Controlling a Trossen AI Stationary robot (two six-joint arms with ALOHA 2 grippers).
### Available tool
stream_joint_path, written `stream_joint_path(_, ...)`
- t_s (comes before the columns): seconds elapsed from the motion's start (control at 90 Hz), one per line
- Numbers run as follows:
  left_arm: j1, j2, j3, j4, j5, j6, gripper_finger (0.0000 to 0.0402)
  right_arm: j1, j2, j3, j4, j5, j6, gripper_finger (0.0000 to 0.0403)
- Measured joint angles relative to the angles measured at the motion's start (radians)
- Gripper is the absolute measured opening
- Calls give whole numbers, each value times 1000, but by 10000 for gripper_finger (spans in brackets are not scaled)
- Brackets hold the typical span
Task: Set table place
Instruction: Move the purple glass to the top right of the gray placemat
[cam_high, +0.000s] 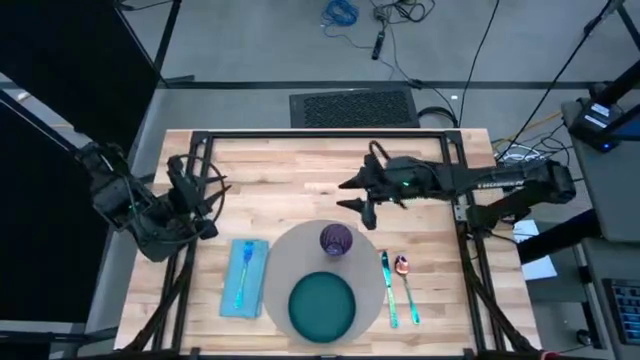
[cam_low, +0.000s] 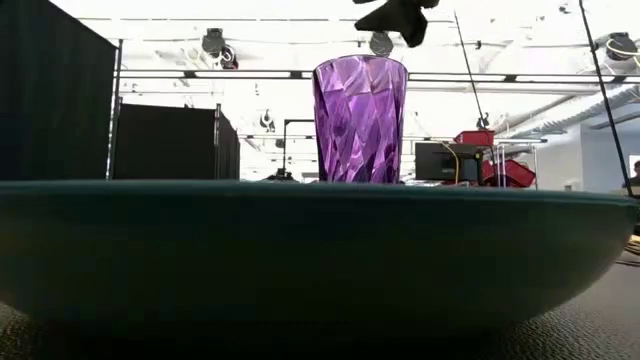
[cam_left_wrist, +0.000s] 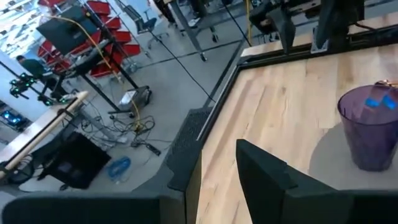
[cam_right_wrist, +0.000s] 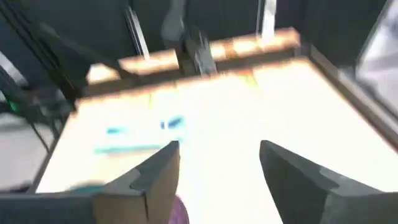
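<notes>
Seen from overhead, the place setting lies at the near edge of the plank surface (cam_high: 290, 165): a round grey-beige mat (cam_high: 295, 250) carrying a teal plate (cam_high: 322, 306) and, just behind it, a translucent purple cup (cam_high: 336, 240). A light-blue napkin (cam_high: 246, 278) lies just left of the mat with one teal-handled utensil (cam_high: 243, 262) on it; a knife (cam_high: 388, 290) and a spoon (cam_high: 405, 285) lie side by side just right of the mat. The right gripper (cam_high: 352, 195) hangs beyond the cup, jaws spread and holding nothing. The left gripper (cam_high: 205, 195) waits at the surface's left edge, jaws parted and empty.

From table-top height, the plate's dark teal rim (cam_low: 300, 250) fills the foreground, with the faceted purple cup (cam_low: 360, 120) standing upright behind it and the tip of the right gripper (cam_low: 395, 15) dark above it.

The left wrist camera shows the cup (cam_left_wrist: 370, 127) upright on the mat's edge, bare planks (cam_left_wrist: 280, 106) beyond it and a black floor grate (cam_left_wrist: 189, 134) past the frame.

The right wrist camera, blurred, shows two dark fingers (cam_right_wrist: 155, 171) set well apart over pale wood, with the blue napkin and its utensil (cam_right_wrist: 140, 137) farther off.
</notes>
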Motion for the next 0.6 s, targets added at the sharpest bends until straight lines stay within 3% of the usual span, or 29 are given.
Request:
stream_joint_path(0.256,0,4,-24,0,4,0,86,-3,156,175,-318,-6,68,235)
stream_joint_path(0.6,0,5,-70,3,12,0,86,4,278,174,-375,-9,99,294)
